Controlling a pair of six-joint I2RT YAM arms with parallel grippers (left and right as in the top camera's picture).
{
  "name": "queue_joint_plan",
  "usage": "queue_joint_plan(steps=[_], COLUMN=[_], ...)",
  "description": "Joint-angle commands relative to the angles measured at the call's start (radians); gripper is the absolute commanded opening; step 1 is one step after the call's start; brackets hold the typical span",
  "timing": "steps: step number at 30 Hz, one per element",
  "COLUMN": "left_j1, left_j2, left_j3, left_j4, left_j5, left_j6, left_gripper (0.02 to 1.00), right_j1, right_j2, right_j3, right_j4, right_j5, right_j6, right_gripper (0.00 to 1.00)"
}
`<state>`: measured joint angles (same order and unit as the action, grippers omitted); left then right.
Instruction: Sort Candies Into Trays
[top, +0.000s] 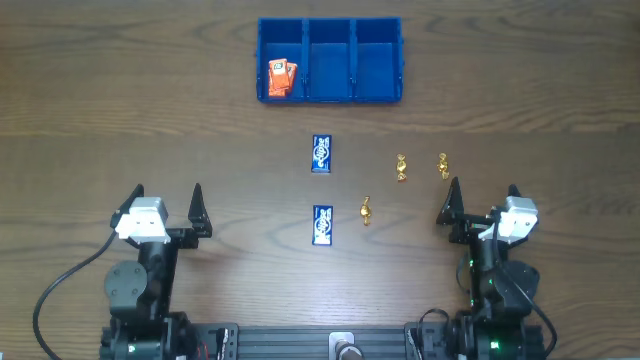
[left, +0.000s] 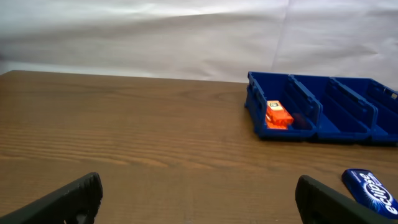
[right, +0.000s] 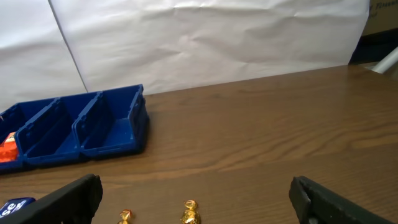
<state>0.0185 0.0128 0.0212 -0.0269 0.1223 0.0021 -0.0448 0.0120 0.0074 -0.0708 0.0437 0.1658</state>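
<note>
A blue tray (top: 330, 98) with three compartments stands at the far middle of the table. Orange candies (top: 282, 78) lie in its left compartment. Two blue candy bars (top: 321, 153) (top: 322, 224) and three gold candies (top: 401, 167) (top: 443, 165) (top: 366, 210) lie loose on the wood. My left gripper (top: 165, 205) hovers open near the front left, holding nothing. My right gripper (top: 483, 200) is open at the front right, just short of the gold candies. The left wrist view shows the tray (left: 336, 134), an orange candy (left: 278, 115) and a blue bar (left: 371, 191). In the right wrist view, two gold candies (right: 191, 213) (right: 126, 216) lie ahead.
The wooden table (top: 120, 100) is bare on both sides of the tray. A white backdrop (right: 205, 37) hangs behind the table's far edge. The tray's middle and right compartments hold nothing.
</note>
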Motion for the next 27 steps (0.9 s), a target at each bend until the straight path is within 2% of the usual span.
queue_joint_plan(steps=[1,21,25,27], left_j1=[0.0,0.0,0.0,0.0], left_j2=[-0.008,-0.008,-0.008,-0.008], left_j3=[-0.016,-0.016,-0.016,-0.016], left_j4=[-0.038,-0.038,-0.038,-0.038], left_j5=[0.027,0.027,0.027,0.027], left_j6=[0.01,0.01,0.01,0.01], left_gripper=[0.998,0.998,0.998,0.998], right_j1=[-0.008,-0.008,-0.008,-0.008], right_j2=[-0.005,-0.005,-0.005,0.007], right_j3=[0.0,0.0,0.001,0.032], right_j4=[-0.01,-0.009,-0.002,0.0], right_j5=[-0.002,0.0,-0.027,-0.029], right_j6=[-0.011,-0.011,-0.009,0.058], right_gripper=[0.998,0.996,0.998,0.998])
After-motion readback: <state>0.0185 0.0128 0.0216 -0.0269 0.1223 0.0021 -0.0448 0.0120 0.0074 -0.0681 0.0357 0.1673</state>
